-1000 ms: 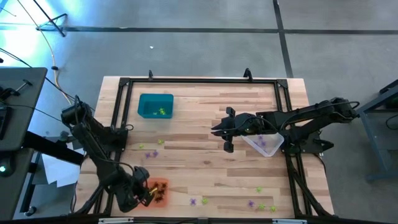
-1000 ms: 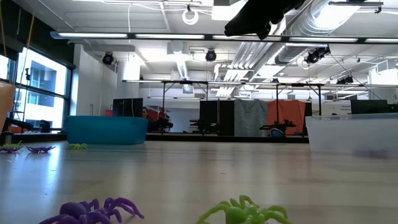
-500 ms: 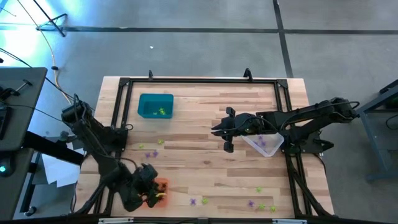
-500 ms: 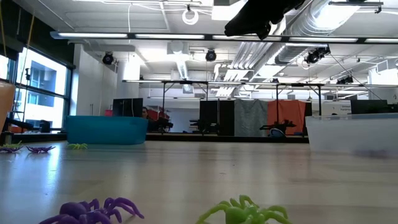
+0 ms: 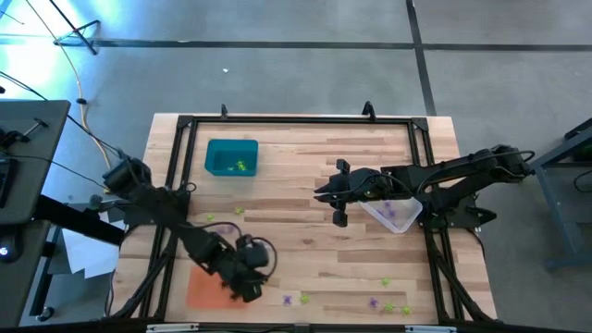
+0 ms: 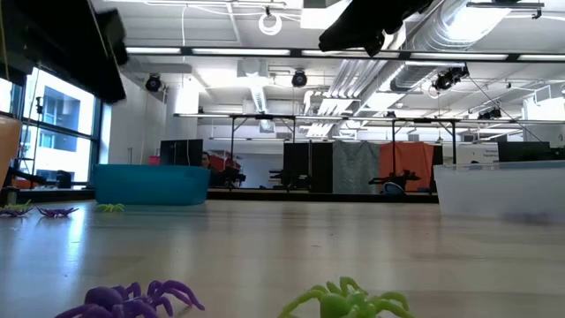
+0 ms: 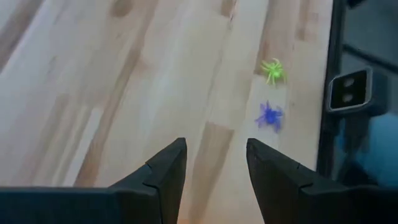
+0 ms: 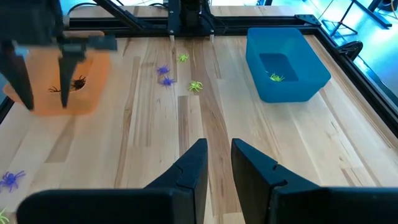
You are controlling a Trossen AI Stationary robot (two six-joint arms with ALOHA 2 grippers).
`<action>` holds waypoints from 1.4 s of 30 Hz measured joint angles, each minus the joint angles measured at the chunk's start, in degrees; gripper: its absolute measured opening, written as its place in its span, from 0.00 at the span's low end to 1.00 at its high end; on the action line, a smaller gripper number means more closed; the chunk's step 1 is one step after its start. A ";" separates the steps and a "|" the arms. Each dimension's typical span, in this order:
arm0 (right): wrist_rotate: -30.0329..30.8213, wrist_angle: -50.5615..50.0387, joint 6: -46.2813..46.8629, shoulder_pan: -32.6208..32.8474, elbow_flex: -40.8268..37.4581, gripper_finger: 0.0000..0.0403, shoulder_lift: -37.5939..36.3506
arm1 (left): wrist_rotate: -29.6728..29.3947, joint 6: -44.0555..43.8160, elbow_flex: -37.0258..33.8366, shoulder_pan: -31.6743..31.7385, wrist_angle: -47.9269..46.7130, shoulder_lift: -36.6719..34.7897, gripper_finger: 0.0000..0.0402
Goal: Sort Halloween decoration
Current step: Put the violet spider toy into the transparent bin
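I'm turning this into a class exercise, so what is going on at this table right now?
A two-armed robot is sorting tiny plastic spiders into trays. The left hand hangs open and empty beside the orange tray, which holds black spiders. Close ahead lie a purple spider and a green spider. The right hand waits near the clear tray. The teal tray holds green ones.

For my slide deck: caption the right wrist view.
Right gripper open above the table, facing orange tray, teal tray and scattered spiders.
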 joint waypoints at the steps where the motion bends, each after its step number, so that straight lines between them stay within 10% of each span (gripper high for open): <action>1: 0.00 0.00 0.00 0.00 0.00 0.18 0.00 | 0.67 1.92 0.00 0.62 1.35 1.08 0.39; 12: 0.00 0.00 0.00 0.00 0.00 0.18 0.00 | 7.65 7.14 0.11 3.03 14.95 10.43 0.43; 28: 0.00 -1.45 0.00 0.00 0.00 0.18 0.00 | 1.57 20.36 19.19 -1.15 0.63 23.79 0.43; 42: 0.00 -2.38 0.00 0.00 0.00 0.18 0.00 | 3.28 19.42 21.33 -2.18 1.26 27.56 0.43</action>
